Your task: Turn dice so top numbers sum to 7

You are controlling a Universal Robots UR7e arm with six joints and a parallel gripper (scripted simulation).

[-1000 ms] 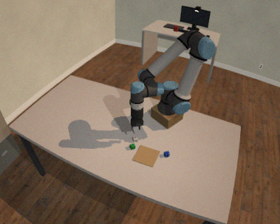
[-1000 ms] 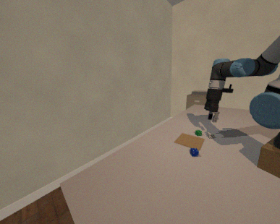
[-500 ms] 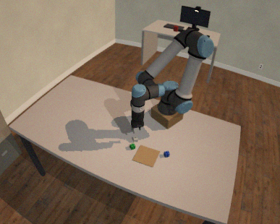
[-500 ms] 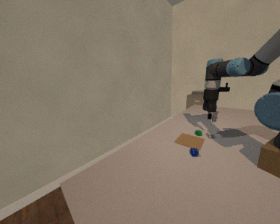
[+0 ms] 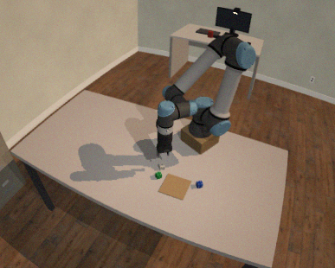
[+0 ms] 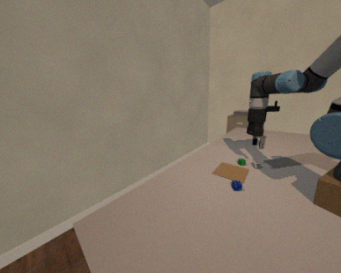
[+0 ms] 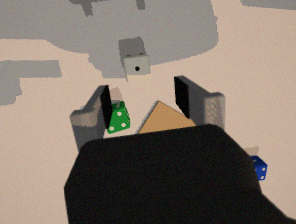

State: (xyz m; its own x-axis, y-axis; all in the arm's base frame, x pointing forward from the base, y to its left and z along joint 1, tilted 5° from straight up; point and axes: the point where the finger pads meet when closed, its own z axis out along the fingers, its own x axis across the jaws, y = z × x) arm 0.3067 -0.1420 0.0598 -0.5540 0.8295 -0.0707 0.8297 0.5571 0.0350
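A tan square mat point(image 5: 175, 187) lies flat on the tabletop point(image 5: 97, 130) with none of the dice on it. The green die point(image 5: 158, 175) rests flat just off the mat's left corner; in the wrist view it point(image 7: 119, 118) shows white pips. The white die point(image 5: 161, 166) sits a little beyond the green one, apart from the mat, and the wrist view shows a face with a single dark pip point(image 7: 136, 64). The blue die point(image 5: 199, 184) lies flat just beside the mat's opposite edge.
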